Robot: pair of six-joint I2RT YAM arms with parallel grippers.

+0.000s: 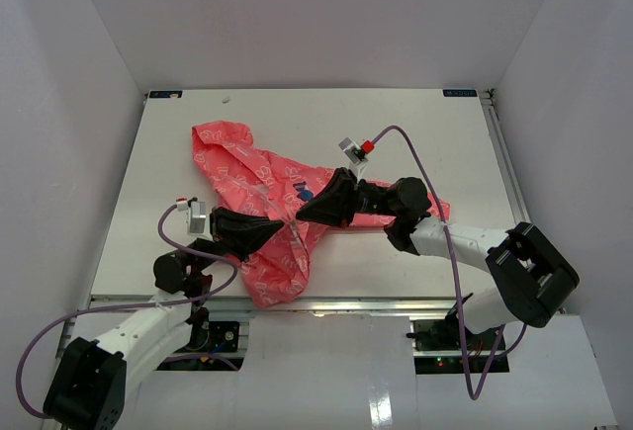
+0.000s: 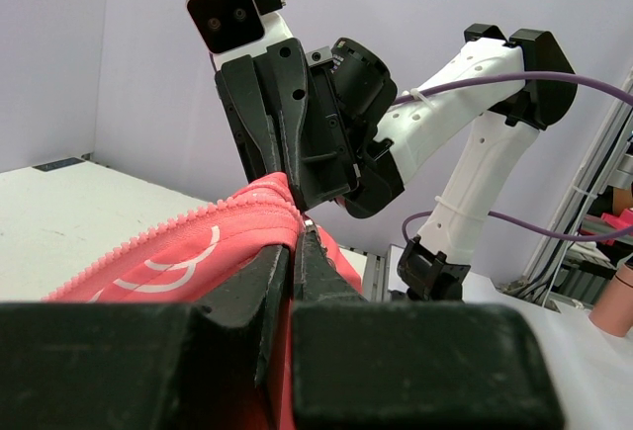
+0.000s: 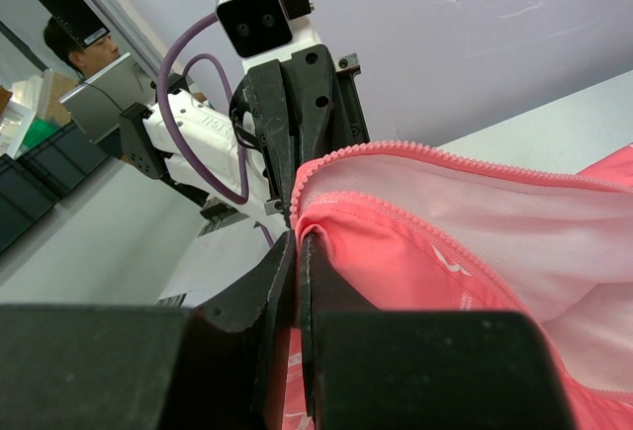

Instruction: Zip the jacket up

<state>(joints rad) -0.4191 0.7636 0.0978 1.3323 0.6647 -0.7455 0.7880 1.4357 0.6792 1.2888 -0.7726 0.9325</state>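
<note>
The coral-pink jacket (image 1: 237,168) lies crumpled on the white table, hood at the far left, with its dark-blue logo (image 1: 305,194) near the middle. My left gripper (image 1: 281,225) and right gripper (image 1: 301,214) meet tip to tip at the jacket's front edge. In the left wrist view the left gripper (image 2: 295,240) is shut on the pink zipper edge (image 2: 198,242), with a small metal piece at its tip. In the right wrist view the right gripper (image 3: 299,240) is shut on a fold of the jacket (image 3: 445,252), with the paler lining and zipper teeth showing.
White walls enclose the table (image 1: 415,124) on three sides. The table's near edge runs just below the jacket's hem (image 1: 277,297). Purple cables (image 1: 415,148) loop from both wrists. A metal rail (image 1: 504,153) runs along the right edge.
</note>
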